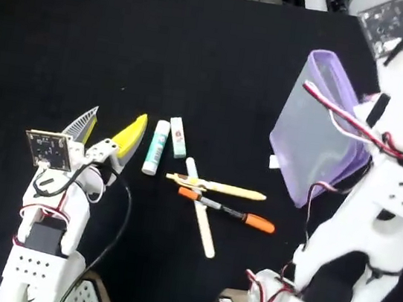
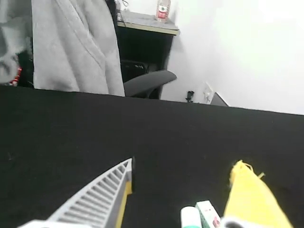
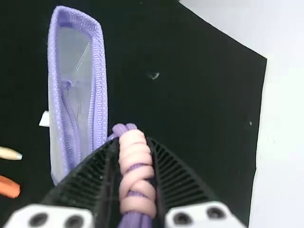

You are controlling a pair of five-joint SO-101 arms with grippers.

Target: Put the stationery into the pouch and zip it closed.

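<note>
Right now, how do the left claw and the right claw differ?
The left claw is open and empty; the right claw is shut on the cord of the pouch. The left claw has one grey and one yellow finger; the right claw's are both black. Both are over the black table.

The left gripper (image 2: 185, 165) hangs with its jaws wide apart above the black table (image 2: 71, 128). Two small stationery sticks (image 2: 207, 214) lie just beside its yellow finger (image 2: 251, 199).
</note>
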